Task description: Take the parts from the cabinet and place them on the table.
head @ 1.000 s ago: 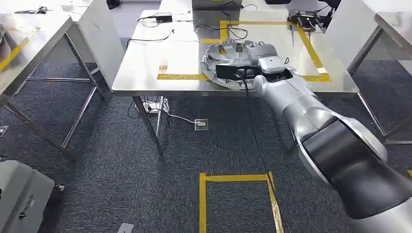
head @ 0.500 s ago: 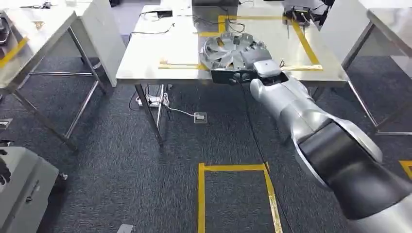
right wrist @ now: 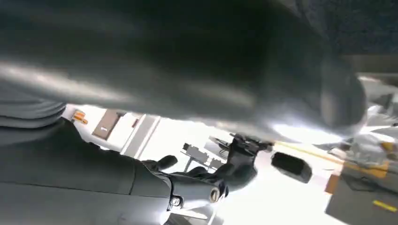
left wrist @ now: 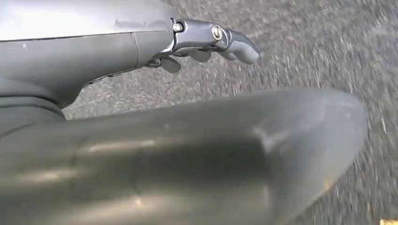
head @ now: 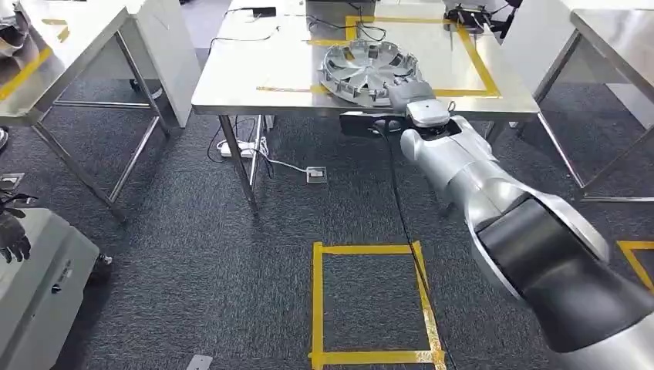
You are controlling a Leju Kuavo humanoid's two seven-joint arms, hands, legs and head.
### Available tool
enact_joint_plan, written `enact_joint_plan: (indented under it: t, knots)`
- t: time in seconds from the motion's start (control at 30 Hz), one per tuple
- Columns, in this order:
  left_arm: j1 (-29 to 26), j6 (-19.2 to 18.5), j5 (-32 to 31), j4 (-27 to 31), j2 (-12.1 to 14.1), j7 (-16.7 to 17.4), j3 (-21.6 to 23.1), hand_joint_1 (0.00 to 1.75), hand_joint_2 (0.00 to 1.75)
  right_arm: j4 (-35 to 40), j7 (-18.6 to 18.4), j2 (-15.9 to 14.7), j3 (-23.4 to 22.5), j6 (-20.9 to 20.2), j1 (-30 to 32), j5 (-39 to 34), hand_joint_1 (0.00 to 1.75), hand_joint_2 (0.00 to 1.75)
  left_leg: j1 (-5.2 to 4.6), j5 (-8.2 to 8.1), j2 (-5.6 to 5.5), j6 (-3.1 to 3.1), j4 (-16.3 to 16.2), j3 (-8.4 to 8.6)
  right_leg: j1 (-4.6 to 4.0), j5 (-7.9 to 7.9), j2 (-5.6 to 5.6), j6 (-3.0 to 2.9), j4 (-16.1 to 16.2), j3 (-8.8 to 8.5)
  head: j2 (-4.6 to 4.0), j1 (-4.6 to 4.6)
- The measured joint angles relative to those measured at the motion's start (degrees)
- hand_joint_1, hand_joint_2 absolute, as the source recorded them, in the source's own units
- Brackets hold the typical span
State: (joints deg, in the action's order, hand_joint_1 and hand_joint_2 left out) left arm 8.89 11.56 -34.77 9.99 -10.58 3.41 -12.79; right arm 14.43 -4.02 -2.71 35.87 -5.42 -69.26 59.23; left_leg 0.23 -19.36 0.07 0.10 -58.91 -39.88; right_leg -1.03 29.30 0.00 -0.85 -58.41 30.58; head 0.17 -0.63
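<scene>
A silver hubcap [head: 364,69] lies flat on the steel table [head: 254,77], across the near line of a yellow tape square. My right hand [head: 405,94] is stretched out to the table's front edge, at the hubcap's near rim. In the right wrist view the right hand [right wrist: 225,173] has its dark fingers [right wrist: 244,152] stretched out with nothing in them. Another robot's hand [head: 13,235] hangs low at the far left beside the grey cabinet [head: 38,308]. The left wrist view has the left hand [left wrist: 211,40] over carpet, holding nothing.
Steel tables stand to the left [head: 69,38] and right [head: 617,38]. Another silver part [head: 8,35] lies on the left one. Cables and a socket box [head: 315,175] lie under the middle table. A yellow tape square [head: 370,301] marks the carpet in front.
The whole picture has shifted, so the camera moved and the table now looks farther off. My right hand has drawn back from over the hubcap to its near rim. Another robot's hand has come into view.
</scene>
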Motion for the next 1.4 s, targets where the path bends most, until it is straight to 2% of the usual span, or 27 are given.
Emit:
enact_joint_plan:
  t: [0.03,0.07,0.17,0.2,0.27,0.33,0.37,0.4,0.43,0.53,0.57,0.67,0.7,0.73,0.8,0.87,0.9,0.93,1.03,1.07,1.1,1.13,1.2,1.23,1.3,1.37,1.4]
  knots:
    - [-0.1,0.0,0.0,0.0,-0.1,0.0,0.0,0.0,0.0,0.0,0.1,0.0,0.0,0.0,0.1,0.0,0.0,0.0,-0.37,0.6,-0.11,-0.53,0.6,-0.09,0.39,-1.0,-0.07,-0.43,1.0,0.17,0.0,0.0]
    - [-0.2,0.0,0.0,0.0,0.2,0.0,0.0,0.0,0.0,0.0,0.2,0.0,0.0,-0.1,0.0,0.0,0.0,0.0,-0.17,-0.89,-0.24,-0.66,-0.2,-0.58,0.76,-2.21,-0.54,-0.39,1.6,0.18,0.0,-0.05]
    - [-0.1,0.0,0.0,-0.1,0.2,0.0,0.0,0.0,0.0,0.0,0.6,0.0,-0.1,0.1,0.2,-0.2,0.0,0.0,0.15,-11.27,-0.26,-1.64,-10.2,-2.96,1.24,-4.78,-0.34,-0.77,1.9,2.73,-0.02,0.17]
    - [-0.1,0.0,0.0,-0.1,0.4,0.0,-0.1,0.0,0.0,0.0,0.7,0.0,-0.3,0.5,0.5,-0.5,0.0,0.0,0.33,-12.91,-0.26,-1.98,-14.1,-3.49,1.3,-5.52,-0.33,-0.69,1.8,3.71,0.0,0.17]
    - [-0.1,0.0,0.0,-0.1,0.4,0.0,-0.4,0.0,0.0,0.0,0.9,-0.1,-1.0,1.0,1.4,-0.6,0.0,0.0,0.61,-10.88,-0.24,-2.44,-17.1,-2.38,1.55,-6.97,-0.36,-0.3,1.6,5.78,0.0,0.2]
    - [-0.1,0.1,0.0,0.0,0.5,0.2,-0.5,0.0,0.0,0.0,0.9,-0.3,-1.1,1.2,2.2,-0.5,0.0,0.0,0.94,-7.24,-0.22,-2.84,-12.3,2.33,1.93,-8.13,-0.43,0.37,0.9,7.87,0.0,0.2]
    - [-0.1,0.2,0.0,0.0,0.5,0.2,-0.6,0.0,0.0,0.0,0.9,-0.3,-1.1,1.5,2.4,-0.5,0.0,0.0,1.2,-7.73,-0.24,-3.06,-7.6,6.13,2.06,-8.64,-0.45,0.83,0.3,8.8,0.0,0.2]
    - [0.0,0.2,0.0,0.0,0.4,0.2,-0.6,0.0,0.0,0.0,0.9,-0.4,-1.3,1.7,2.5,-0.5,0.0,0.0,0.85,-11.35,-0.37,-3.31,-2.6,9.73,1.92,-9.07,-0.4,1.34,-0.2,9.78,0.0,0.26]
    - [0.0,0.4,0.1,0.1,0.4,0.2,-0.6,0.0,0.0,0.0,0.9,-0.6,-1.4,1.9,2.7,-0.4,0.0,0.0,0.55,-11.28,-0.85,-1.73,-2.3,9.13,1.92,-9.59,-0.48,1.72,-0.3,9.86,0.0,0.02]
    - [-0.1,0.5,0.4,0.0,0.5,0.2,-1.0,0.0,0.0,0.0,1.0,-0.6,-1.4,2.0,3.7,-0.4,0.0,0.0,0.36,-10.26,-0.78,0.06,-2.0,8.06,2.15,-11.4,-0.41,2.82,0.6,9.93,0.0,0.18]
    - [-0.1,0.6,0.4,0.0,0.5,0.2,-1.0,0.0,0.0,-0.1,0.9,-0.8,-1.5,2.0,4.3,-0.4,0.0,0.0,0.62,-9.38,-0.4,0.69,-1.8,7.67,2.29,-10.71,-0.3,3.07,0.2,10.24,0.0,0.09]
    - [-0.3,1.0,0.5,0.0,0.5,0.2,-1.1,0.0,0.0,-0.2,0.8,-1.0,-1.6,2.1,5.0,-0.4,0.0,0.0,0.48,-6.77,-0.38,1.45,-1.7,4.65,2.14,0.33,-0.17,3.44,-9.9,13.48,0.0,-0.11]
    - [-0.4,1.1,0.5,0.0,0.5,0.2,-1.2,0.0,0.0,-0.2,0.7,-1.0,-1.7,2.1,5.4,-0.4,0.0,0.0,0.36,-6.01,-0.36,1.52,-1.7,3.66,2.04,2.5,-0.14,3.44,-14.4,14.35,0.0,-0.11]
    - [-0.5,1.2,0.5,0.0,0.5,0.2,-1.3,0.0,0.0,-0.2,0.5,-1.0,-1.8,2.2,6.1,-0.4,0.0,0.0,0.26,-5.24,-0.32,1.6,-1.8,2.64,1.94,3.01,-0.12,3.32,-17.7,14.51,0.0,-0.11]
    - [-0.7,1.2,0.5,0.0,0.5,0.2,-1.4,0.0,0.0,-0.2,0.5,-1.1,-1.8,2.2,7.3,-0.3,0.0,0.0,0.07,-3.74,-0.3,1.6,-1.8,0.77,1.65,-0.16,-0.06,2.67,-17.2,11.52,0.0,-0.11]
    - [-0.7,1.2,0.5,0.0,0.5,0.2,-1.4,0.0,0.0,-0.2,0.5,-1.1,-1.8,2.4,7.4,-0.3,0.0,0.0,-0.19,-2.36,-0.32,1.45,-1.8,-0.71,1.01,-2.15,0.02,1.46,-9.2,4.59,0.0,-0.11]
    - [-0.6,1.2,0.6,0.0,0.4,0.2,-1.4,0.0,0.0,-0.1,0.5,-1.1,-1.9,2.4,7.1,-0.3,0.0,0.0,-0.14,-1.79,-0.22,1.31,-1.9,-1.07,0.58,0.55,0.02,0.45,-3.8,1.01,0.0,-0.09]
    - [-0.6,1.2,0.6,0.0,0.3,0.2,-1.5,0.0,0.0,0.0,0.5,-1.1,-2.0,2.6,7.0,-0.4,0.0,0.0,-0.25,-1.2,-0.25,0.89,-1.7,-1.32,0.49,1.73,-0.28,0.57,-0.7,-0.61,0.0,0.0]
    - [-0.7,1.3,0.6,0.0,0.2,0.2,-1.6,0.0,0.0,-0.1,0.1,-1.3,-2.7,2.6,7.9,-1.3,0.0,0.0,0.3,0.7,-0.24,-0.37,-0.1,-0.74,0.01,-0.04,-0.15,-0.41,0.0,0.22,0.0,-0.26]
    - [-0.8,1.3,0.6,0.0,0.3,0.2,-1.8,0.0,0.0,-0.1,0.0,-1.2,-3.0,2.9,8.7,-2.0,0.0,0.0,0.22,0.83,-0.23,-0.71,-0.1,-0.93,0.58,-1.53,-0.38,-0.68,1.1,0.18,0.0,-0.26]
    - [-0.9,1.3,0.6,-0.1,0.4,0.2,-2.0,0.0,0.0,-0.1,0.0,-1.2,-3.4,3.2,9.7,-2.6,0.0,0.0,0.26,-1.52,-0.35,-0.96,-0.9,-1.45,0.55,-2.43,-0.52,-0.77,1.7,0.42,0.0,-0.24]
    - [-1.0,1.4,0.6,-0.1,0.4,0.2,-2.0,0.0,0.0,-0.1,0.0,-1.2,-3.8,3.5,10.8,-3.0,0.0,0.0,0.22,-5.6,-0.36,-1.17,-3.4,-1.96,0.69,-3.32,-0.57,-1.14,1.8,1.09,-0.02,-0.22]
    - [-1.0,1.4,0.6,-0.1,0.4,0.2,-2.1,0.0,0.0,-0.1,0.3,-1.2,-4.3,4.1,12.7,-3.6,0.0,0.0,0.43,-12.22,-0.31,-1.84,-12.1,-3.57,0.92,-5.02,-0.53,-1.04,1.7,3.05,0.0,-0.13]
    - [-1.0,1.4,0.6,-0.1,0.5,0.2,-2.1,0.0,0.0,-0.1,0.8,-1.2,-4.6,4.2,13.6,-4.0,0.0,0.0,0.52,-13.0,-0.3,-2.1,-15.7,-3.94,0.98,-5.79,-0.51,-0.92,1.6,4.09,0.0,-0.11]
    - [-1.0,1.4,0.6,-0.1,0.6,0.2,-2.3,0.0,0.0,-0.1,1.5,-1.2,-5.6,5.0,16.1,-5.4,0.0,0.0,0.73,-9.85,-0.29,-2.42,-17.4,-2.27,1.18,-7.06,-0.62,-0.52,1.4,5.96,-0.02,-0.13]
    - [-1.0,1.4,0.7,-0.1,0.7,0.2,-2.4,0.0,0.0,-0.1,1.4,-1.1,-6.8,5.9,19.5,-7.1,0.0,0.0,1.08,-6.82,-0.3,-2.81,-10.9,3.92,1.55,-8.0,-0.9,0.23,0.4,7.92,0.0,-0.11]
    - [-0.9,1.4,0.9,0.0,0.6,0.2,-2.4,0.0,0.0,-0.1,0.7,-1.0,-7.5,6.5,21.0,-8.0,0.0,0.0,1.21,-10.04,-0.39,-3.17,-5.7,7.45,1.58,-8.41,-0.93,0.72,-0.2,8.75,0.0,-0.11]
